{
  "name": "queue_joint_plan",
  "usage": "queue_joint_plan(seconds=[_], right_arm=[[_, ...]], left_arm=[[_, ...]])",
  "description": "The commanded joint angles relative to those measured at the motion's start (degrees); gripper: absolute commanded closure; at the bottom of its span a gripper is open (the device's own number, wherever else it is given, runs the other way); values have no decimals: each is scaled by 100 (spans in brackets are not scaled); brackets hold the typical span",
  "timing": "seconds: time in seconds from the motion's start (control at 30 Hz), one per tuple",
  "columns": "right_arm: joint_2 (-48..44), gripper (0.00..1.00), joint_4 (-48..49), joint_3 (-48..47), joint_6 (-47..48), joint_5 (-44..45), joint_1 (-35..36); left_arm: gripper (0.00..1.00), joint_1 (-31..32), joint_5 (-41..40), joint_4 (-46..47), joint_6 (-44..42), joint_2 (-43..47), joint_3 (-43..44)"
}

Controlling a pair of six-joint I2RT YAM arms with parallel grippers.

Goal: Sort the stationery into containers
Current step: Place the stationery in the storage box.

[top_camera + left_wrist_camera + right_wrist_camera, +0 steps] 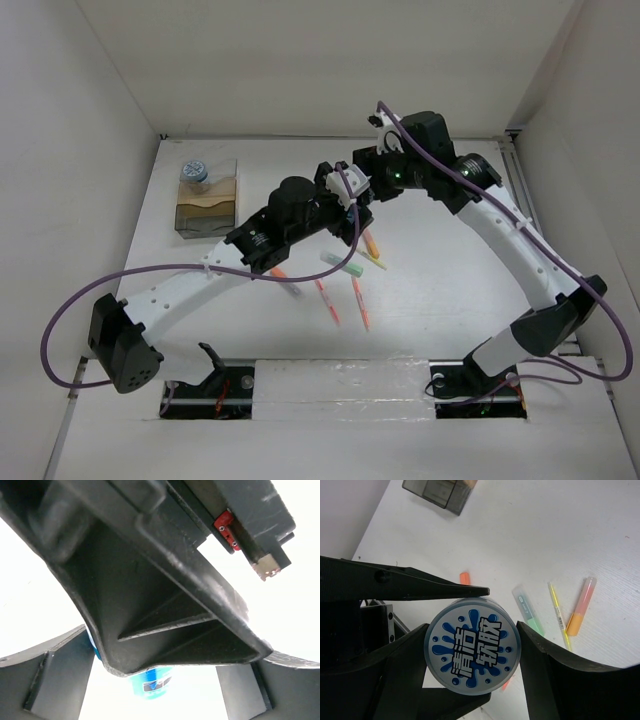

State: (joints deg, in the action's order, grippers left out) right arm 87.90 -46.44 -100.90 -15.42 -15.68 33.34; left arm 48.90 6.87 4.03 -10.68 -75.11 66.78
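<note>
One blue-white cylinder [472, 650] clamped in right hand [470, 641].

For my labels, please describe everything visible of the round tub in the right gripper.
The tub is a short round cylinder: grey rim, white face printed with blue splashes and bold Chinese characters. Its face is turned to the wrist camera. The right gripper clamps it by the sides, one finger on each. A dark pointed bar lies across its upper edge.
</note>
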Motion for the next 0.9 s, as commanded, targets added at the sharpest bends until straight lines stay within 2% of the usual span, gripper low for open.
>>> queue_joint_plan(seconds=[0.0, 0.13, 0.17, 0.2, 0.4, 0.43, 0.53, 0.57, 0.6, 0.67, 0.83, 0.87], right_arm=[[-361, 100, 873, -316, -66, 118, -109], [-361, 100, 812, -316, -66, 57, -109], [-361, 100, 811, -316, -66, 57, -109], [-361, 100, 811, -316, -66, 57, -109], [-414, 100, 873, -316, -66, -48, -109], [-414, 100, 873, -316, -66, -49, -109], [-466, 100, 1039, -238, -66, -294, -109], [-527, 100, 1092, -237, -66, -365, -109], [-528, 100, 1145, -150, -66, -435, -109], [-581, 100, 1233, -62, -66, -567, -109], [-581, 95, 1233, -8, -66, -672, -109], [-633, 89, 1286, 53, -66, -673, -109]], left_arm=[[19, 40, 235, -157, 66, 32, 177], [27, 40, 235, -157, 66, 32, 230], [33, 40, 235, -157, 66, 32, 230], [35, 40, 235, -157, 66, 32, 230], [36, 40, 235, -157, 66, -21, 230], [39, 40, 235, -157, 66, -21, 230], [55, 40, 235, -157, 14, -21, 230], [65, 40, 235, -157, 13, -21, 230], [82, 40, 235, -157, 13, -21, 230], [100, 40, 166, -157, 13, -73, 230], [100, 40, 51, -26, 66, -74, 178], [100, 40, -27, 62, 66, -22, 177]])
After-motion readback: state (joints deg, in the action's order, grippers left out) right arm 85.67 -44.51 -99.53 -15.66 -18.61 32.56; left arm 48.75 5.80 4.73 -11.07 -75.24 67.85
